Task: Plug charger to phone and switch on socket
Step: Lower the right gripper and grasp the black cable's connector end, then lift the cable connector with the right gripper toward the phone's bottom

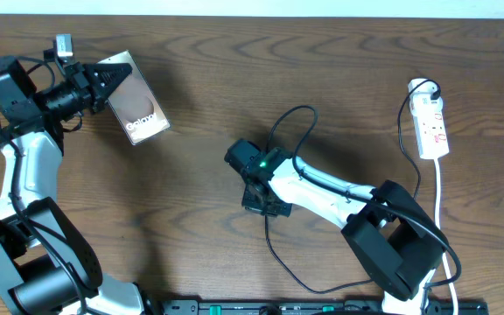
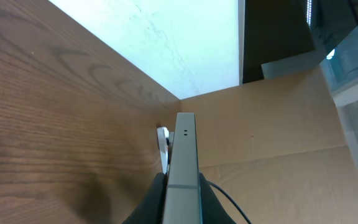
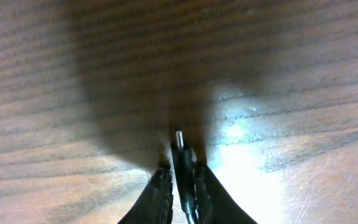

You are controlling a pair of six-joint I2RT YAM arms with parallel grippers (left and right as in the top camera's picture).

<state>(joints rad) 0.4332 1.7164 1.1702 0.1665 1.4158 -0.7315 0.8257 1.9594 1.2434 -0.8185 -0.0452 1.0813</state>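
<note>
Currently my left claw (image 1: 101,85) clasps the phone (image 1: 140,112), my right claw (image 3: 181,177) pinches the charger (image 3: 180,152); plugging in and switching the socket (image 1: 432,129) are undone.

The table (image 1: 191,105) is dark brown with wavy wood grain. The phone (image 1: 136,109) has a glossy brown screen with white lettering and a pale silver-grey edge. The socket (image 1: 431,129) is white with small red marks. The charger (image 3: 182,171) is black with a silvery tip. The left arm (image 1: 26,171) and right arm (image 1: 322,188) are white and black. The right one shows a green light.
</note>
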